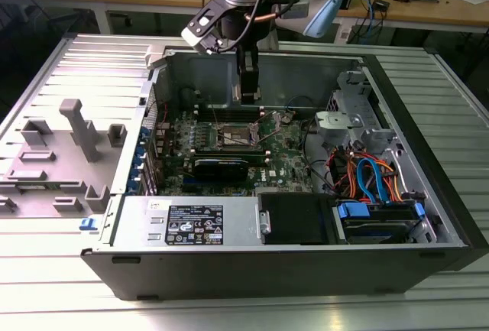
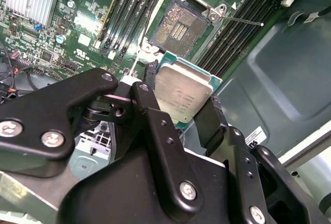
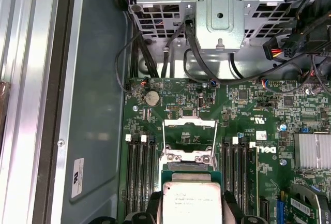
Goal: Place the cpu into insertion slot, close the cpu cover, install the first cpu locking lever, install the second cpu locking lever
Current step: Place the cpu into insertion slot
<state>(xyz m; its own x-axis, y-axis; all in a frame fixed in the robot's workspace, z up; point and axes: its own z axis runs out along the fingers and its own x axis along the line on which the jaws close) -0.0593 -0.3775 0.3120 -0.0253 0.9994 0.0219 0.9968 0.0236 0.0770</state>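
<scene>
Currently | jaws clamped on cpu (image 2: 183, 93) edges | apparently above insertion slot (image 2: 178, 27)

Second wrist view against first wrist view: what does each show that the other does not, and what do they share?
Second wrist view: the square insertion slot with dark centre and silvery rim lies open and empty; the black fingers grip the silvery square cpu by its edges, not yet in it. First wrist view: the thin silvery cpu cover frame stands open, the grey metal drive cage beyond it. In both wrist views: the cpu and the green motherboard with its long black memory slots.
</scene>
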